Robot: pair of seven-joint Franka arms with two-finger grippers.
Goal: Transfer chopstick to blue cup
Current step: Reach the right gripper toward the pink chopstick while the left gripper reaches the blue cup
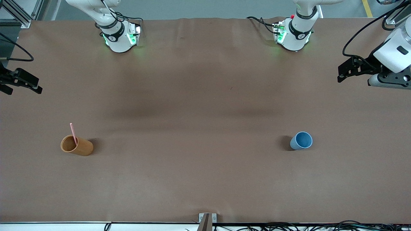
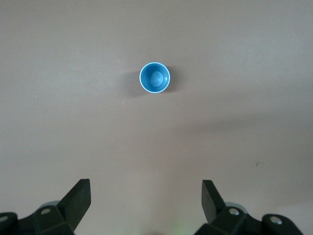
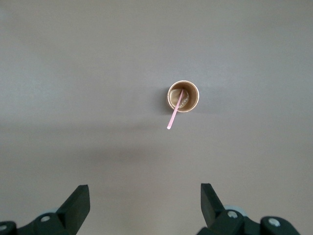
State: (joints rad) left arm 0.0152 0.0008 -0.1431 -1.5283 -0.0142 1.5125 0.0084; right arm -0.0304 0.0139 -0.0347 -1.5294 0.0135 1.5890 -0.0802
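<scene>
Brown table (image 1: 205, 106): chopstick (image 1: 73, 133) in orange cup (image 1: 77, 146); blue cup (image 1: 301, 140) empty; left gripper (image 2: 145, 198), right gripper (image 3: 145, 200) agape.

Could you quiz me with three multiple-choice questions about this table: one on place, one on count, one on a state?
1. Where is the chopstick?
A. in the orange cup
B. in the blue cup
C. flat on the table

2. How many cups stand on the table?
A. one
B. two
C. three

3. How are both grippers?
A. open
B. holding a cup
C. holding the chopstick

Answers:
1 A: it leans out of the orange cup.
2 B: the orange cup and the blue cup.
3 A: left gripper and right gripper show spread fingers holding nothing.
</scene>
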